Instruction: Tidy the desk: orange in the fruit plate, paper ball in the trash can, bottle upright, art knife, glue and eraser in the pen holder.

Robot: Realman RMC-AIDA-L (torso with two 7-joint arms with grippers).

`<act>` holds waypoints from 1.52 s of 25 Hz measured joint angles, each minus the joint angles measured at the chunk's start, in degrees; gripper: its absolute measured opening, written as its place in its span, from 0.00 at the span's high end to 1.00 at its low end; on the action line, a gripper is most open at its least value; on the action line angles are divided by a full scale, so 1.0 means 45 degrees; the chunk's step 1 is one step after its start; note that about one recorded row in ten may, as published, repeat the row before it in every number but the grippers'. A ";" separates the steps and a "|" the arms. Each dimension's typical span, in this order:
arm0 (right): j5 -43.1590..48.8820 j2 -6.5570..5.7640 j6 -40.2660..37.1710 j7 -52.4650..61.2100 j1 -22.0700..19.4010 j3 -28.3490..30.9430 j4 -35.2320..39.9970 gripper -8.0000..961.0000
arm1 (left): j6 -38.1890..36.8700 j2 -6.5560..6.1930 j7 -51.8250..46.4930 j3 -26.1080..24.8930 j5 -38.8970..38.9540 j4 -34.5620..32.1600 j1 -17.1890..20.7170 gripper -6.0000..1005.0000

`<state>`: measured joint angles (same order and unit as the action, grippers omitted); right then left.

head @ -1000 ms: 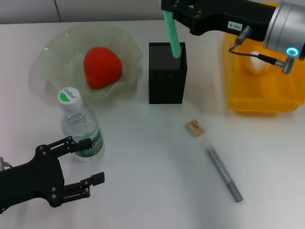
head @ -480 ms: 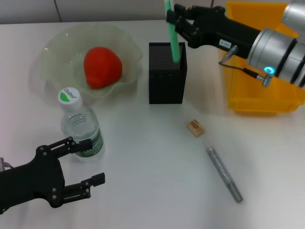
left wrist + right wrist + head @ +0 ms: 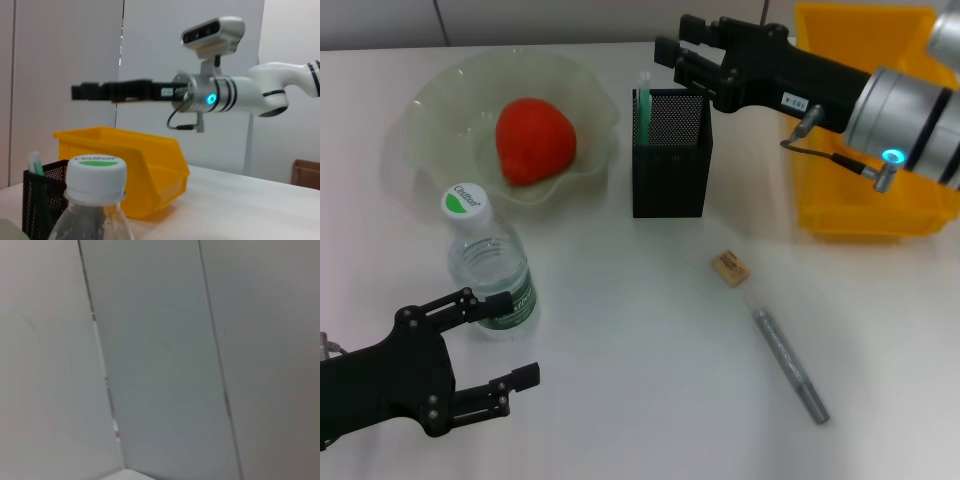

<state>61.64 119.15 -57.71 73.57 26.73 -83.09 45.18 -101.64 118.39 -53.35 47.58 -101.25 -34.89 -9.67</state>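
The orange [image 3: 533, 140] lies in the fruit plate [image 3: 430, 110]. The bottle [image 3: 488, 265] stands upright; its cap shows in the left wrist view [image 3: 96, 172]. My left gripper [image 3: 520, 335] is open beside the bottle, its upper finger at the label. My right gripper [image 3: 675, 40] is open and empty just above the far rim of the pen holder [image 3: 670, 165]. A green stick [image 3: 641, 105] stands inside the holder against its left wall. The eraser [image 3: 730, 268] and a grey pen-shaped tool [image 3: 790, 365] lie on the table. The paper ball is hidden behind my right arm.
The yellow trash can [image 3: 865, 215] stands at the right, partly under my right arm. In the left wrist view, the pen holder [image 3: 42, 200], the trash can [image 3: 130, 170] and my right gripper [image 3: 95, 91] show beyond the bottle.
The green stick has left my right gripper and dropped down into the pen holder. My right gripper has opened and sits slightly lower over the holder's far rim. The left arm has not moved.
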 joint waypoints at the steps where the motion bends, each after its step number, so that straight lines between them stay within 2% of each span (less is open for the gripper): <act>1: 0.0715 -0.0002 -0.0029 0.0906 -0.0350 0.0008 0.0857 0.57 | -0.0002 -0.0002 0.0000 -0.0017 -0.0001 0.0000 0.0014 0.22; 2: 0.2672 0.0006 -0.0035 0.3282 -0.1018 0.0051 0.2929 0.54 | -0.0006 -0.0005 0.0000 -0.0034 0.0000 0.0000 0.0024 0.22; 3: 0.2672 0.0006 -0.0035 0.3282 -0.1018 0.0051 0.2929 0.52 | -0.0006 -0.0005 0.0000 -0.0034 0.0000 0.0000 0.0024 0.22; 5: 0.5685 0.0047 -0.0134 0.6618 -0.1532 0.0070 0.5167 0.47 | 0.0010 -0.0014 -0.0002 -0.0054 0.0001 0.0001 0.0023 0.22; 6: 0.7433 0.0076 -0.0354 0.8527 -0.1668 0.0065 0.6270 0.45 | 0.0034 -0.0016 -0.0012 -0.0059 0.0000 0.0000 0.0013 0.22; 7: 1.0755 0.0101 -0.1183 1.1919 -0.1667 0.0023 0.7957 0.43 | 0.0040 -0.0018 -0.0025 -0.0067 0.0002 0.0001 -0.0006 0.22; 8: 1.0755 0.0101 -0.1183 1.1919 -0.1667 0.0023 0.7957 0.40 | 0.0040 -0.0018 -0.0025 -0.0067 0.0002 0.0001 -0.0006 0.22; 11: 1.4220 0.0105 -0.3117 1.5747 -0.1063 -0.0139 0.9359 0.35 | 0.0032 -0.0013 -0.0034 -0.0069 0.0000 0.0001 -0.0051 0.22; 12: 1.5674 0.0086 -0.4237 1.7560 -0.0578 -0.0450 0.9729 0.34 | 0.0032 -0.0004 -0.0037 -0.0070 0.0001 0.0000 -0.0077 0.22; 13: 1.5674 0.0086 -0.4237 1.7560 -0.0578 -0.0450 0.9729 0.32 | 0.0032 -0.0004 -0.0037 -0.0070 0.0001 0.0000 -0.0077 0.22; 16: 1.7050 0.0070 -0.5394 1.9267 0.0160 -0.1000 0.9649 0.28 | 0.0053 -0.0002 -0.0038 -0.0069 0.0000 0.0001 -0.0102 0.22; 19: 1.7243 0.0076 -0.5396 1.9465 0.0408 -0.1172 0.9345 0.23 | 0.0085 -0.0001 -0.0038 -0.0066 0.0000 0.0001 -0.0168 0.22; 24: 1.8096 0.0096 -0.5144 2.0048 0.1078 -0.1413 0.8188 0.24 | 0.0095 0.0000 -0.0039 -0.0066 0.0000 0.0000 -0.0199 0.22; 32: 1.8188 0.0111 -0.4322 2.0008 0.2243 -0.1616 0.5652 0.24 | 0.0106 0.0000 -0.0039 -0.0065 0.0000 0.0000 -0.0193 0.22; 38: 1.8196 0.0106 -0.3827 2.0001 0.2856 -0.2149 0.4419 0.28 | 0.0107 0.0000 -0.0039 -0.0065 0.0000 0.0009 -0.0194 0.22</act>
<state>143.52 119.63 -74.93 163.58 39.58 -92.76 65.06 -101.15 118.39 -53.53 47.29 -101.25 -34.85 -10.54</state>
